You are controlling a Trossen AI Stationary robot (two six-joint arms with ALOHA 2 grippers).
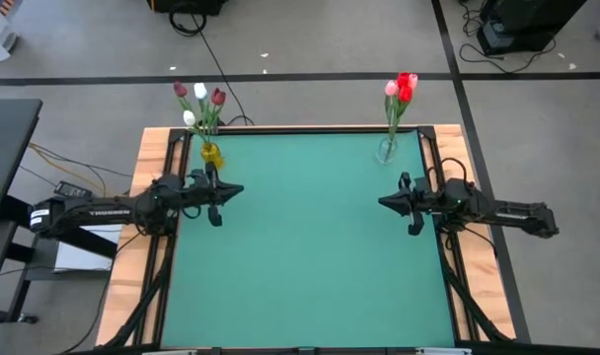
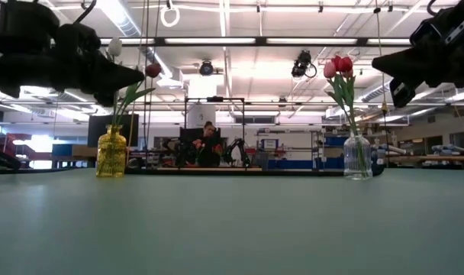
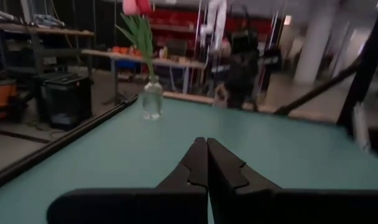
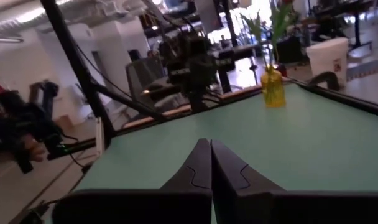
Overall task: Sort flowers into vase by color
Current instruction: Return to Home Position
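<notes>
A yellow vase (image 1: 211,154) stands at the table's far left corner with several tulips in it: dark red (image 1: 218,97) and white (image 1: 199,91) heads. A clear glass vase (image 1: 387,150) at the far right corner holds red (image 1: 407,85) and pink (image 1: 391,89) tulips. My left gripper (image 1: 241,191) hovers shut over the table's left side, pointing level toward the middle, holding nothing. My right gripper (image 1: 381,202) hovers shut over the right side, pointing back at it, also holding nothing. The yellow vase (image 2: 111,153) and the clear vase (image 2: 357,156) stand upright on their bases.
The green mat (image 1: 310,247) lies bare between the arms and toward the near edge. Black rails (image 1: 167,148) run along the table's left, right and far sides. A person (image 2: 209,141) stands far behind the table in the room.
</notes>
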